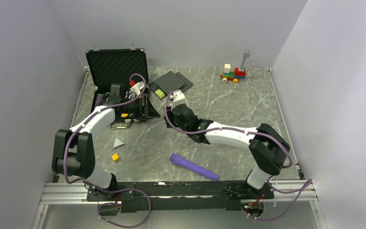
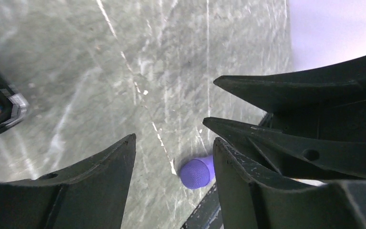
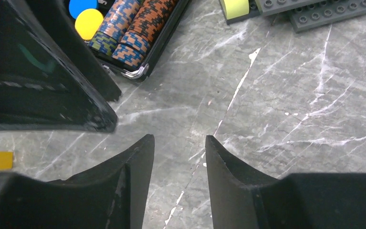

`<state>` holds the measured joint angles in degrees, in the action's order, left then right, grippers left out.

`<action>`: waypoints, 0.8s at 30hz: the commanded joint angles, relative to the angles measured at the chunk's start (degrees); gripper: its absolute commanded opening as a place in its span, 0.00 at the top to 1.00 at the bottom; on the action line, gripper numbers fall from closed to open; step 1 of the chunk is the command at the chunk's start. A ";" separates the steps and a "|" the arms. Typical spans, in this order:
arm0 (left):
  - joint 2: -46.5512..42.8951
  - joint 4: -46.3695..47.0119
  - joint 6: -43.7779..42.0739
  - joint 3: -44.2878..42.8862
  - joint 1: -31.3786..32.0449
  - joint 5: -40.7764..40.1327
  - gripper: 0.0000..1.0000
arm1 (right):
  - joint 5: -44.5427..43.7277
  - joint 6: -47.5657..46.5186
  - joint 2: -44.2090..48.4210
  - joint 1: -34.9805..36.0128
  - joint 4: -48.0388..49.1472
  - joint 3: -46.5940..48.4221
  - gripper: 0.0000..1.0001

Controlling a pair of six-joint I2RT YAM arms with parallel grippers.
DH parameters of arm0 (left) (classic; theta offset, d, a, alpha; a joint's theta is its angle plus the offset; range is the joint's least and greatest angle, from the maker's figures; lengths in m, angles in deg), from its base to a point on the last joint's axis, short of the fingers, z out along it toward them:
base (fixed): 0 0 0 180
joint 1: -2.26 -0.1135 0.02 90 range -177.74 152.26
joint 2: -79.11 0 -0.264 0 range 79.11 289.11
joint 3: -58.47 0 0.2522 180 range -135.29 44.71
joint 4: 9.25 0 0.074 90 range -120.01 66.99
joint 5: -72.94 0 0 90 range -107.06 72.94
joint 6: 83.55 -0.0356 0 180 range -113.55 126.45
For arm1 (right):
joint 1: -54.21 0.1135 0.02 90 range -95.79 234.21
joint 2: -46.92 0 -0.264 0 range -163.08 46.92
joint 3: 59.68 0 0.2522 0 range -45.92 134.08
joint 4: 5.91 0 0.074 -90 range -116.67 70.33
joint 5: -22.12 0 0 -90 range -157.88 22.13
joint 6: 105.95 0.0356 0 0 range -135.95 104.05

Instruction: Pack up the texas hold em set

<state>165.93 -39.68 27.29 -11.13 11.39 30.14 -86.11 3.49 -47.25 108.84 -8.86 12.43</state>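
top view: the black case [image 1: 116, 67] stands open at upper left, lid raised, with the left arm [image 1: 96, 120] reaching over its tray. a purple cylinder [image 1: 193, 167] lies at lower centre.

left wrist view: the left gripper [image 2: 174, 157] is spread, nothing between its fingers.

right wrist view: the right gripper [image 3: 178, 152] is parted and empty above the table [image 3: 290, 119]. chip stacks [image 3: 132, 28], a yellow disc [image 3: 88, 23] and a blue disc [image 3: 82, 5] sit in the case at upper left.

Purple cylinder [image 1: 193, 167] lying near front; grey studded plates [image 1: 174, 82] at back; brick train [image 1: 233, 72] back right
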 commanded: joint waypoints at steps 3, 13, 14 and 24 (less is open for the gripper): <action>-8.77 0.96 -0.96 0.49 -6.13 -6.48 0.34 | 0.16 -1.97 -0.65 1.82 3.96 -1.02 0.40; -18.35 -5.84 -8.46 -1.46 -11.21 -21.69 0.32 | 12.98 -9.19 -7.83 5.39 7.49 4.22 0.10; -19.42 -6.14 -8.86 -1.23 -12.03 -23.00 0.32 | 13.35 -9.20 -9.26 5.74 6.96 5.75 0.09; -31.10 -6.11 -9.45 3.67 -19.02 -37.47 0.14 | 16.34 -5.99 -25.35 9.47 7.34 22.20 0.09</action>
<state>138.33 -45.36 19.05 -8.33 -4.88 1.50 -72.54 -4.23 -68.67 116.99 -5.21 28.51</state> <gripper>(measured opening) 0.842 0.911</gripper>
